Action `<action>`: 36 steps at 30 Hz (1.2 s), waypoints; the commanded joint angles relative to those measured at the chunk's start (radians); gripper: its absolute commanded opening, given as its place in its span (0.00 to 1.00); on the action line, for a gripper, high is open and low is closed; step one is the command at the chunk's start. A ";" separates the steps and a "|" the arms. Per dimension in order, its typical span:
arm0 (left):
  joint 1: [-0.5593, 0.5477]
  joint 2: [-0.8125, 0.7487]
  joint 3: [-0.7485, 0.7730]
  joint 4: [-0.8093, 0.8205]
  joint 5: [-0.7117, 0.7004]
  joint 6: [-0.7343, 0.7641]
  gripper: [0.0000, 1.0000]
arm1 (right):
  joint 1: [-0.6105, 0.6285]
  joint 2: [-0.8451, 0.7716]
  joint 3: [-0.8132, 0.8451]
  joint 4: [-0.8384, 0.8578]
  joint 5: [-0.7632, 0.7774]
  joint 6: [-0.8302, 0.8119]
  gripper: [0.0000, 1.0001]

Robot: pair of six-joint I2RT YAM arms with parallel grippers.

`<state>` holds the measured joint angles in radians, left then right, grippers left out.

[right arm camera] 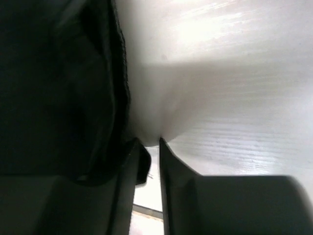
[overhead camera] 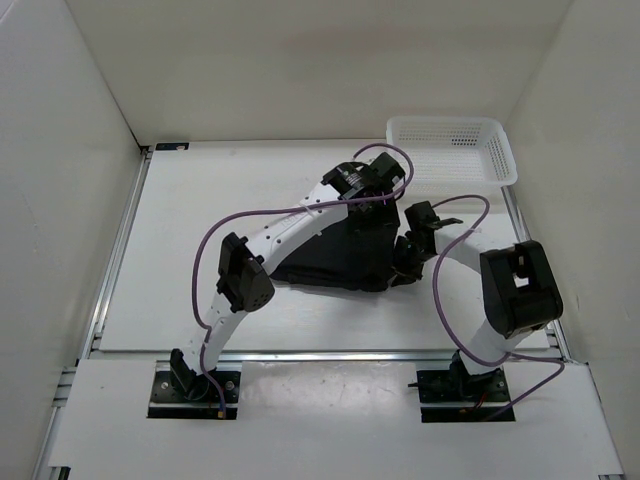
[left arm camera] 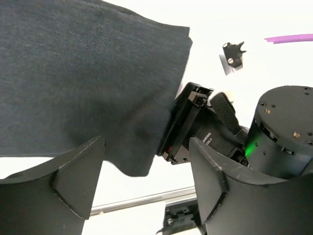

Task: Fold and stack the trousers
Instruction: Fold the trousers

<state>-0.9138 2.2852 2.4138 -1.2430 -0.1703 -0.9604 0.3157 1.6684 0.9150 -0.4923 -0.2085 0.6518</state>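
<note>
The black trousers [overhead camera: 335,258] lie in a folded, roughly triangular heap in the middle of the table. In the left wrist view they [left arm camera: 83,78] fill the upper left. My left gripper [overhead camera: 366,200] hovers over the heap's right part, and its jaws [left arm camera: 146,147] stand wide apart and empty. My right gripper [overhead camera: 405,262] is low at the heap's right edge. In the right wrist view its fingers [right arm camera: 147,142] are almost together, with a bit of dark cloth [right arm camera: 73,98] at the left finger and in the narrow gap.
A white mesh basket [overhead camera: 450,150] stands at the table's far right corner. The right arm's wrist [left arm camera: 205,127] sits just to the right of my left gripper. A metal rail [overhead camera: 320,354] runs along the near table edge. White walls enclose the table.
</note>
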 commanded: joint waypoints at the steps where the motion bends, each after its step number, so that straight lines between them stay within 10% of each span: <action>1: 0.003 -0.093 0.015 0.025 0.038 0.029 0.82 | 0.008 -0.090 0.028 -0.051 0.056 -0.049 0.37; 7: 0.081 -0.309 -0.125 0.014 0.028 0.058 0.63 | -0.033 -0.304 -0.042 -0.178 0.152 -0.073 0.46; 13: 0.240 -0.435 -0.361 0.014 -0.002 0.123 0.10 | -0.047 -0.475 -0.013 -0.249 0.147 -0.096 0.00; 29: 0.394 -0.302 -0.907 0.293 0.152 0.203 0.10 | 0.088 -0.014 0.136 -0.097 0.060 -0.169 0.00; 36: 0.340 -0.449 -0.957 0.179 0.126 0.192 0.10 | 0.128 -0.159 0.208 -0.187 0.197 -0.178 0.00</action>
<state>-0.5388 1.9690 1.4456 -1.0016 -0.0422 -0.7601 0.4217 1.6341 1.0466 -0.6117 -0.1165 0.5095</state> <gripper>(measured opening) 0.110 0.002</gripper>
